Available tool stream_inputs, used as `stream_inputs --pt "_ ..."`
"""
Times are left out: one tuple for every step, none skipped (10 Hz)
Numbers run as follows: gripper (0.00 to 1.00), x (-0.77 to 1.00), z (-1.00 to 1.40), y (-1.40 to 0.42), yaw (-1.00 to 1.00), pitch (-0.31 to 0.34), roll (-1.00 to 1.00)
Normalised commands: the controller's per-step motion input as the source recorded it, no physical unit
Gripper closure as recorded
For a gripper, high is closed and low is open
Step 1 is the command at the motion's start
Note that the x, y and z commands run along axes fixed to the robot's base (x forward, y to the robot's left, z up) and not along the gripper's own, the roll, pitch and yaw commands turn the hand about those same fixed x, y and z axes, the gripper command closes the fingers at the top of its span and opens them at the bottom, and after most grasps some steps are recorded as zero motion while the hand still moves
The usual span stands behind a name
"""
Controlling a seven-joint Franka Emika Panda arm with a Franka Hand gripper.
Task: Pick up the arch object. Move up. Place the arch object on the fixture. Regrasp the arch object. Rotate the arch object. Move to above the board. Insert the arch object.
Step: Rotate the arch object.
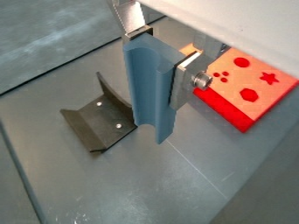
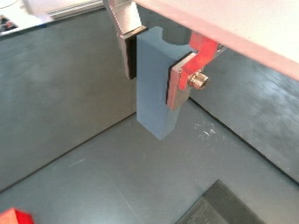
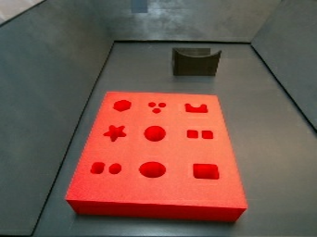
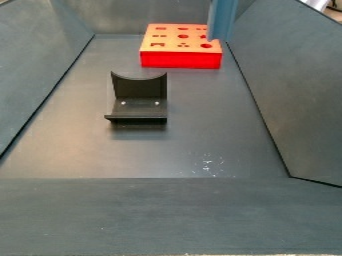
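Pinching the arch object (image 1: 149, 87) upright between its fingers (image 1: 184, 77), the hand (image 1: 156, 66) hangs clear of the floor between fixture (image 1: 96, 123) and board (image 1: 246, 86), where a loose grip risks twisting it before seating.

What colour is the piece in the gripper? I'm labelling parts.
Slate blue-grey: the arch object, clamped in the gripper, clearest in a wrist view.

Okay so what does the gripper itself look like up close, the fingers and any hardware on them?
In both wrist views the gripper has two flat silver metal finger plates. One plate carries a round metal screw knob on its outer face. A pale, whitish housing sits above. No cables or markings show.
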Motion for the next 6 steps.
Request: stream_inputs --pt "1.0 0.0 0.01 0.01 -0.32 0.062 -0.15" --pt "1.0 0.0 -1.0 0.0 -0.19 0.061 -0.15" --pt "1.0 0.0 -1.0 0.0 -0.15 0.058 -0.15" --pt "1.0 0.02 -1.0 0.01 -0.1 -0.002 -0.1" --pt "1.0 0.01 -1.0 0.01 -0.08 -0.019 -0.07" --pt "1.0 0.01 -1.0 0.02 -0.07 -0.046 -0.03"
